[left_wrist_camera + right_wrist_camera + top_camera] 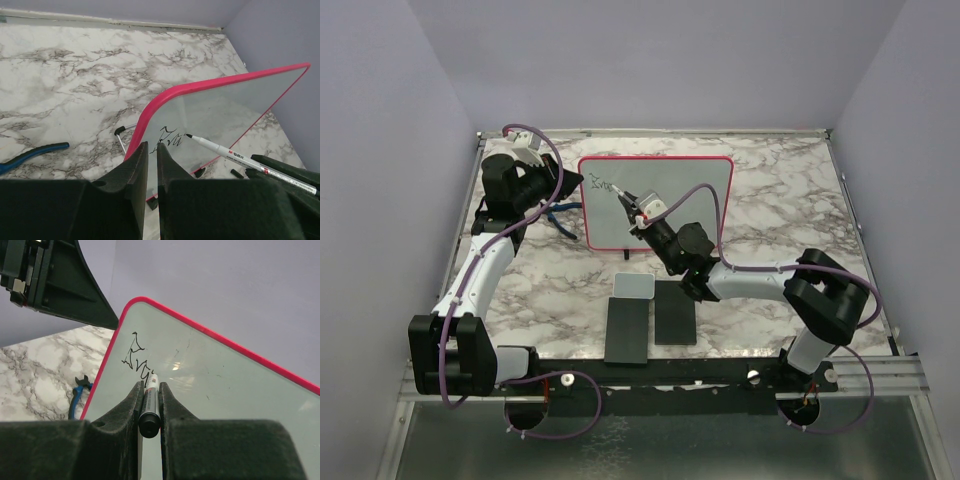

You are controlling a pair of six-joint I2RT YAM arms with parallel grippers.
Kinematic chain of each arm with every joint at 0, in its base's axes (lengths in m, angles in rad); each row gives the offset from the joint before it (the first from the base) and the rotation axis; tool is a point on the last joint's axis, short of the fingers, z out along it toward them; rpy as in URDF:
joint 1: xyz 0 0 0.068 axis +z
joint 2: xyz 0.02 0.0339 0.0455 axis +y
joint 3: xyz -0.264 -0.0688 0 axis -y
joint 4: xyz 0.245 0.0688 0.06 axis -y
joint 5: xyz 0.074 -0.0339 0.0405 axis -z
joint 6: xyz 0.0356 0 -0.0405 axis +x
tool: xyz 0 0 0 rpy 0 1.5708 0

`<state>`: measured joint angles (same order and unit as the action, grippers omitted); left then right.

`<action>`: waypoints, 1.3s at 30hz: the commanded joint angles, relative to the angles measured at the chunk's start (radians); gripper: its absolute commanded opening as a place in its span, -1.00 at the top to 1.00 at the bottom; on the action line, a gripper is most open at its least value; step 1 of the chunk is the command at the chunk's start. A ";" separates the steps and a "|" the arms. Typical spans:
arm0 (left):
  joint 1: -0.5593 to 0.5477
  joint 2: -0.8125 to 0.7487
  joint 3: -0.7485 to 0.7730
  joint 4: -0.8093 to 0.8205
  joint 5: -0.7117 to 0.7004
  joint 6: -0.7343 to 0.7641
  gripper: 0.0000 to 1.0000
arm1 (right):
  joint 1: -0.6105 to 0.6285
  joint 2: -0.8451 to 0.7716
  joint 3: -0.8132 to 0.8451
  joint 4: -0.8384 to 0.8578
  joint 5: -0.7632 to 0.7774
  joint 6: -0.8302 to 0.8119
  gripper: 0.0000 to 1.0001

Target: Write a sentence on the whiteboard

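The whiteboard (680,172) stood on its feet toward the back of the marble table (790,200), with the sentence (134,357) only a few strokes long near its upper left corner. Our right hand (149,388) pinched the marker (235,156), its tip at the board just beside those strokes. Our left hand (152,147), pressed nearly together, seemed to clamp the board's left rim. We judged light, even pressure best, moving rightward along one level line while the left braced the board.
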<state>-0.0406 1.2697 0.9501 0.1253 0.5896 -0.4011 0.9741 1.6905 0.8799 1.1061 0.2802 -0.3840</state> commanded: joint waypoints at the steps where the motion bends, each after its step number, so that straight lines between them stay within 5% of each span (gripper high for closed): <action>1: 0.000 -0.029 -0.013 0.005 -0.004 0.008 0.74 | 0.000 0.004 -0.018 0.003 0.035 -0.004 0.99; 39: 0.000 -0.029 -0.013 0.006 -0.002 0.008 0.74 | 0.000 0.008 -0.014 0.096 0.065 -0.036 0.99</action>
<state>-0.0406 1.2697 0.9501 0.1257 0.5896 -0.4011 0.9741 1.6905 0.8608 1.1522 0.2981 -0.4019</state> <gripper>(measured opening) 0.134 0.144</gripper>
